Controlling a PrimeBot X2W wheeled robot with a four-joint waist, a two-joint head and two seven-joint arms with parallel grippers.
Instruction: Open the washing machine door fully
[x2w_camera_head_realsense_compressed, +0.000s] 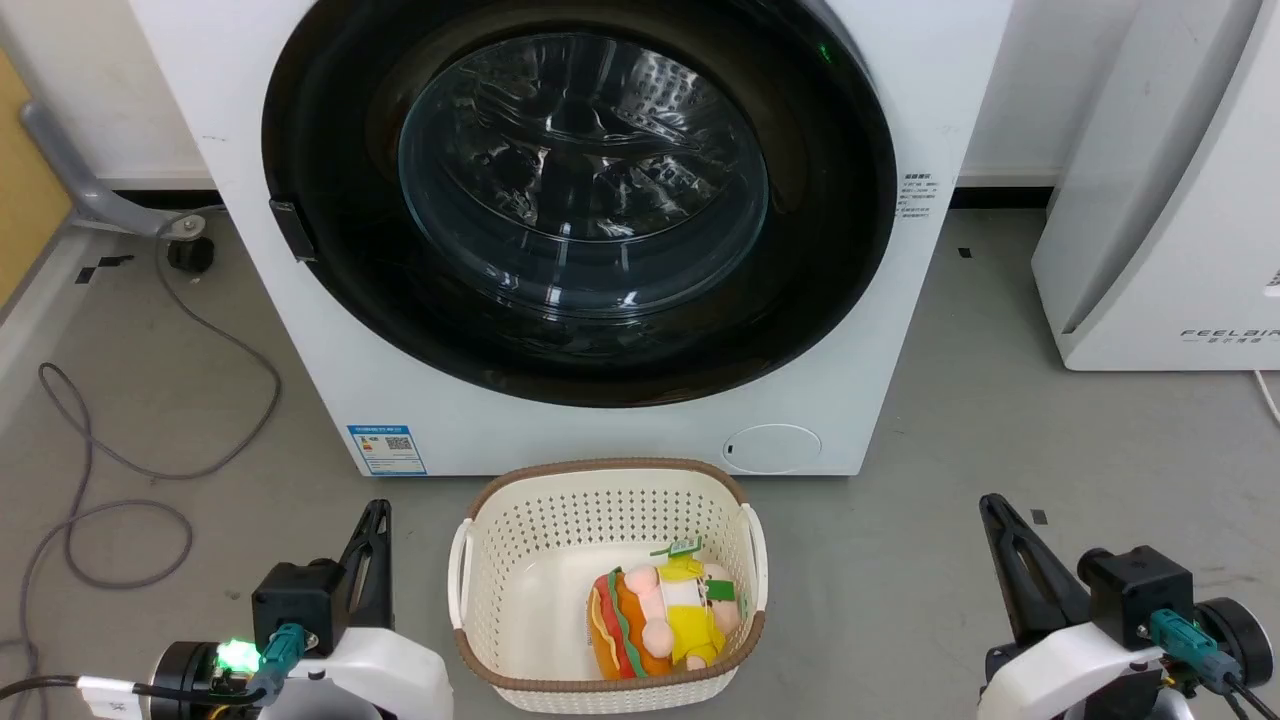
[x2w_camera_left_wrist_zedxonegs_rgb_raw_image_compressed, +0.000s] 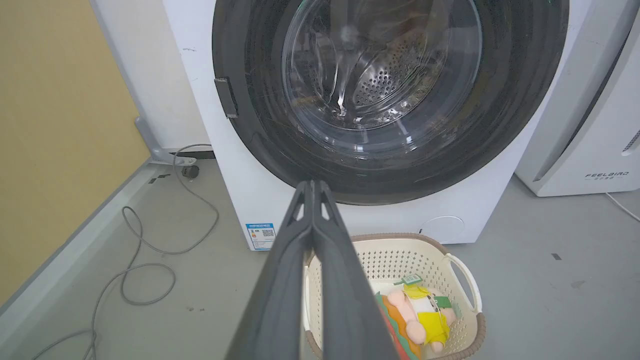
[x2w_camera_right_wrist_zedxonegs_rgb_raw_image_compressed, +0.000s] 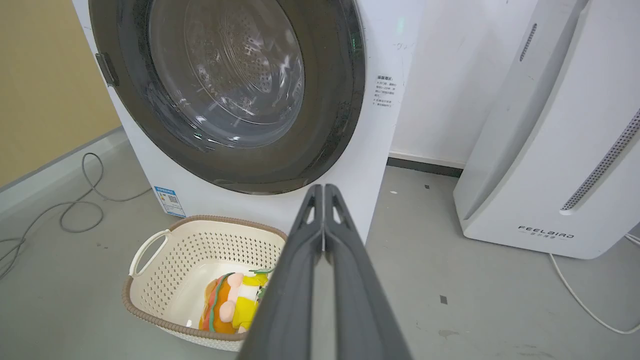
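The white washing machine (x2w_camera_head_realsense_compressed: 330, 330) (x2w_camera_left_wrist_zedxonegs_rgb_raw_image_compressed: 235, 200) (x2w_camera_right_wrist_zedxonegs_rgb_raw_image_compressed: 380, 130) stands straight ahead on the floor. Its round glossy black door (x2w_camera_head_realsense_compressed: 330, 160) (x2w_camera_left_wrist_zedxonegs_rgb_raw_image_compressed: 260, 90) (x2w_camera_right_wrist_zedxonegs_rgb_raw_image_compressed: 330, 100) lies flat against the front, shut, with the clear glass bowl (x2w_camera_head_realsense_compressed: 585, 175) at its centre and a small dark latch tab (x2w_camera_head_realsense_compressed: 293, 229) on its left rim. My left gripper (x2w_camera_head_realsense_compressed: 378, 512) (x2w_camera_left_wrist_zedxonegs_rgb_raw_image_compressed: 313, 184) sits low at the left, fingers pressed together, holding nothing. At the lower right my right gripper (x2w_camera_head_realsense_compressed: 992, 505) (x2w_camera_right_wrist_zedxonegs_rgb_raw_image_compressed: 324, 187) is likewise shut and empty. Both are well short of the door.
A cream perforated basket (x2w_camera_head_realsense_compressed: 480, 560) with a colourful plush toy (x2w_camera_head_realsense_compressed: 660, 620) stands on the floor just before the machine, between my grippers. A white FEELAIR appliance (x2w_camera_head_realsense_compressed: 1170, 220) is at the right. Grey cable (x2w_camera_head_realsense_compressed: 130, 450) loops over the floor at the left by a yellow wall.
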